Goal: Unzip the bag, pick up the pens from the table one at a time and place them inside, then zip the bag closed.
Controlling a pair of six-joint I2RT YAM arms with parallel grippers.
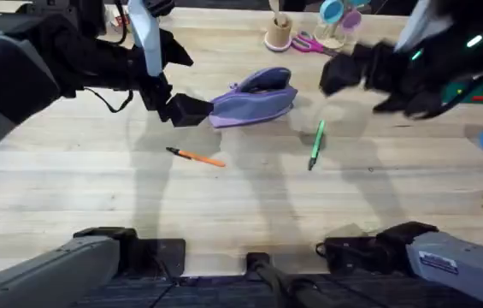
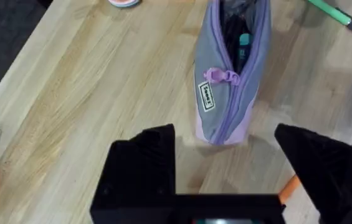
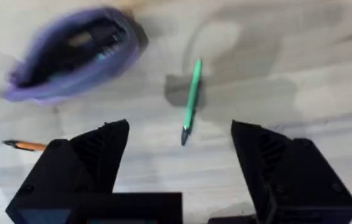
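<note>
The bag [image 1: 255,96] is lying unzipped; both pens are lying outside. Right gripper [image 3: 182,171], spread and empty, is moving toward the green pen [image 3: 191,99], at the bag's 4 o'clock; next it needs lowering astride it. Left gripper [image 2: 225,162], spread, is hovering at the bag's 9 o'clock end.

Lavender bag [image 1: 256,97], green pen [image 1: 316,144], orange pen [image 1: 197,156] w/ prob. dark tip.

One bag [image 1: 255,97], two pens (orange [image 1: 196,156], green [image 1: 316,143]), one table [image 1: 96,197].
</note>
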